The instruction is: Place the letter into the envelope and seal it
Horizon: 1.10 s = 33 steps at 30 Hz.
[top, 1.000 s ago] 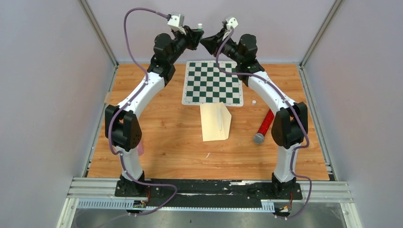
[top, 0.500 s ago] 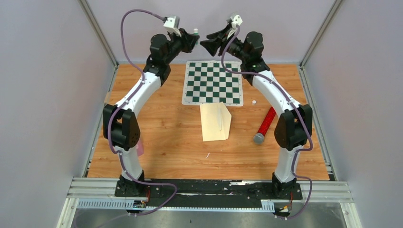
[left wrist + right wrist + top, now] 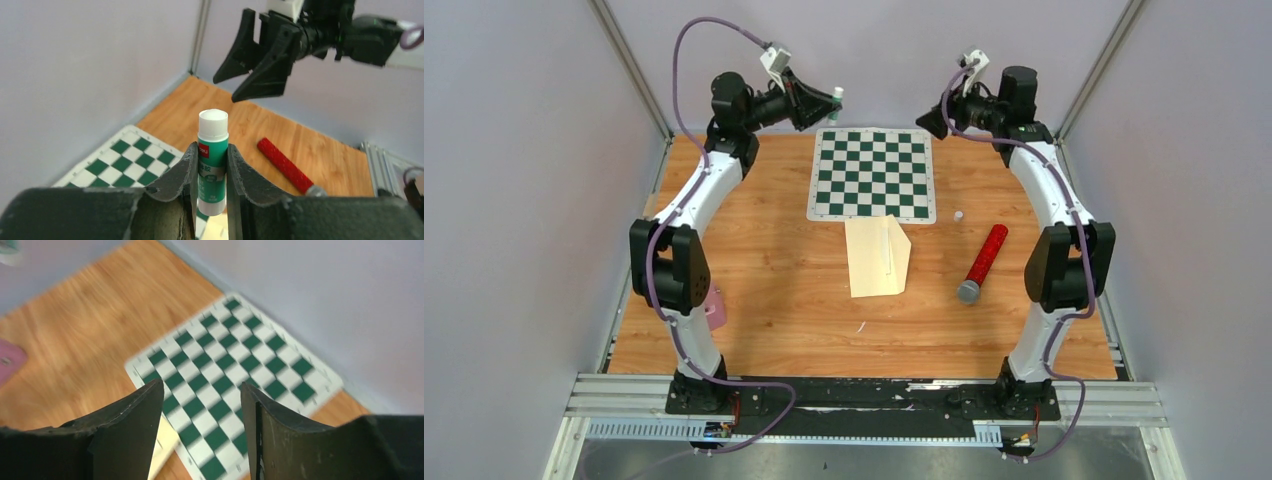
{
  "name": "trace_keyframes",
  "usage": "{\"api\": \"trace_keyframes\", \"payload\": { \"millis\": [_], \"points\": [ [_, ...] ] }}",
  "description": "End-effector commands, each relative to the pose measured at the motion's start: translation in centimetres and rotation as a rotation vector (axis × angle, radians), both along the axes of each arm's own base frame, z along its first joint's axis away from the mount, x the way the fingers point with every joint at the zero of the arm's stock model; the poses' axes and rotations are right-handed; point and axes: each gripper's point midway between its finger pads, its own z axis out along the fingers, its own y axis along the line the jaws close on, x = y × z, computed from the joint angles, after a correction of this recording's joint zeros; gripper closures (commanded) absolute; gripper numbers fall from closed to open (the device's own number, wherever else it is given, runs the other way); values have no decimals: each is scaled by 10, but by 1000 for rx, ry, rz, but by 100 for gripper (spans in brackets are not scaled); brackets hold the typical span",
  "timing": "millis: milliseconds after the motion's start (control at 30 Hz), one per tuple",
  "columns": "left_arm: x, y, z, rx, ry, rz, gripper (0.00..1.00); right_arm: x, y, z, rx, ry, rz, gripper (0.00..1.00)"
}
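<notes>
My left pincer [image 3: 212, 150] is clamped on a green-and-white glue stick [image 3: 213, 130], whose white top pokes out past the fingertips. My right pincer [image 3: 201, 385] faces it, jaws spread wide with nothing between them. Both hang high above the table [image 3: 764, 300]. Well below and between the two pincers, the envelope [image 3: 876, 262] lies flat, its far end at the chessboard [image 3: 872, 175]. I cannot tell the letter apart from it. A red tube [image 3: 982, 262] lies below, toward my right pincer's side.
</notes>
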Motion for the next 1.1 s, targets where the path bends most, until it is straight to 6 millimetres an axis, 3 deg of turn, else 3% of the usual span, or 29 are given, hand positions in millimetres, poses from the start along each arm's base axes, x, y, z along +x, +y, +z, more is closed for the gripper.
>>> {"api": "trace_keyframes", "payload": {
  "millis": [0, 167, 367, 567, 900, 1067],
  "points": [
    [-40, -3, -11, 106, -51, -128, 100, -39, -43, -82, -390, 157, -35, 41],
    [-42, 4, -52, 243, -28, -111, 100, -55, -91, -166, -649, 440, -137, 46],
    [-41, 8, -69, 290, 0, -81, 100, -68, -120, -225, -803, 674, -185, 46],
    [-41, 5, -72, 296, 8, -72, 100, -62, -128, -252, -868, 722, -215, 47],
    [-48, -4, -79, 302, 31, -96, 100, -60, -120, -268, -866, 751, -196, 49],
    [-48, -5, -78, 304, 31, -96, 100, -55, -119, -272, -859, 757, -198, 56]
  ]
}}
